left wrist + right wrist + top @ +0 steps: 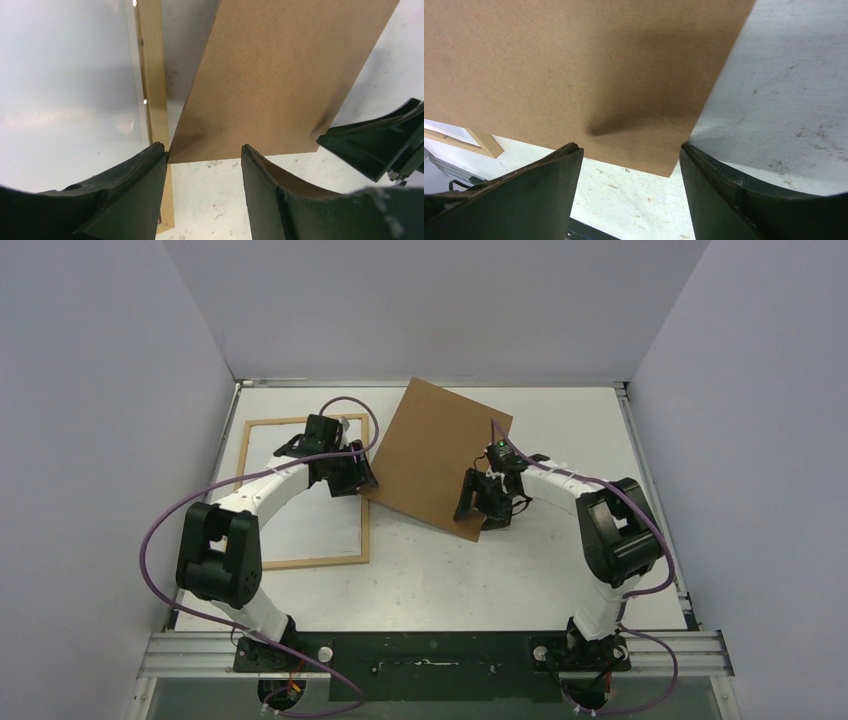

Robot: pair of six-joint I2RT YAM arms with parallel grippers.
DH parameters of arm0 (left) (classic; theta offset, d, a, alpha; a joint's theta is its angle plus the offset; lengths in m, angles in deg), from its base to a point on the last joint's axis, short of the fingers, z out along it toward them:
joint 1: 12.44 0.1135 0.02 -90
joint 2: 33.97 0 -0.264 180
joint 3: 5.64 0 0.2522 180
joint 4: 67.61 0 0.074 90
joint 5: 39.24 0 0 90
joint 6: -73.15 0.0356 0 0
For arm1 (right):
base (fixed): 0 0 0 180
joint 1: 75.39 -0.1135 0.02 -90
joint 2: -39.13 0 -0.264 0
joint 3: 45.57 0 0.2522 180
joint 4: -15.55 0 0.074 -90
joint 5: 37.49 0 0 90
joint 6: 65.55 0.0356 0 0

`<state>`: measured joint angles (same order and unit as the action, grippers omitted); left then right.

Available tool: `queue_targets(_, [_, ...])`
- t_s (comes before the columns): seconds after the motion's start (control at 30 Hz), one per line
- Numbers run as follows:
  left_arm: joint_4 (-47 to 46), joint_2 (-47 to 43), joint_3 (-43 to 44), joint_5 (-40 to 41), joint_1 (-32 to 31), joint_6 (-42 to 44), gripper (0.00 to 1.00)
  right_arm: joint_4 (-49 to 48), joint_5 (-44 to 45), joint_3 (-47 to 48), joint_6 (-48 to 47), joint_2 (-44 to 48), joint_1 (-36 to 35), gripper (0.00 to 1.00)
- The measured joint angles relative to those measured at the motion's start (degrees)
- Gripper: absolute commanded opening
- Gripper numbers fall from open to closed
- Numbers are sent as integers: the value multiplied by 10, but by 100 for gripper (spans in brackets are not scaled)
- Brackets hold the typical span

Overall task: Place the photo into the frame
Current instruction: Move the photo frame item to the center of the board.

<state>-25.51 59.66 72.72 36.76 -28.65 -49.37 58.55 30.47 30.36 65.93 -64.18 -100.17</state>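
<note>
Thin light-wood frame (310,563), rectangular, flat at 9 o'clock on the scuffed white desk (450,580), with a pale glossy surface inside its rails. Matte brown board (435,455), finely speckled and skewed, toward 12 o'clock of centre, left corner by the frame's 3 o'clock rail. Left hand (352,478) released, fingers apart above that rail, frame spreading to its 9 o'clock, board corner at one fingertip. Right hand (482,515) likewise released, straddling the board's 5 o'clock corner, frame well apart at 9 o'clock.

the brown board (435,450) fills the middle of the desk (450,580), its left corner just beside the frame (364,535); bare desk lies open nearer and rightward.
</note>
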Motion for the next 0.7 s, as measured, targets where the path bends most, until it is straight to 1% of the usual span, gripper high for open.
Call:
queue_targets(0.13, [-49, 0, -4, -7, 3, -6, 52, 17, -4, 14, -10, -12, 0, 72])
queue_targets(0.27, [-76, -8, -15, -9, 4, -11, 52, 41, -8, 34, -25, -27, 0, 72])
queue_targets(0.37, [-75, -23, -27, -8, 5, -11, 52, 57, -6, 53, -34, -37, -7, 72])
queue_targets(0.5, [-69, -53, -47, 18, 9, -8, 52, 75, 7, 78, -40, -52, -37, 72])
queue_targets(0.7, [-50, -125, -119, 63, 31, -10, 52, 93, 12, 112, -40, -75, -87, 72])
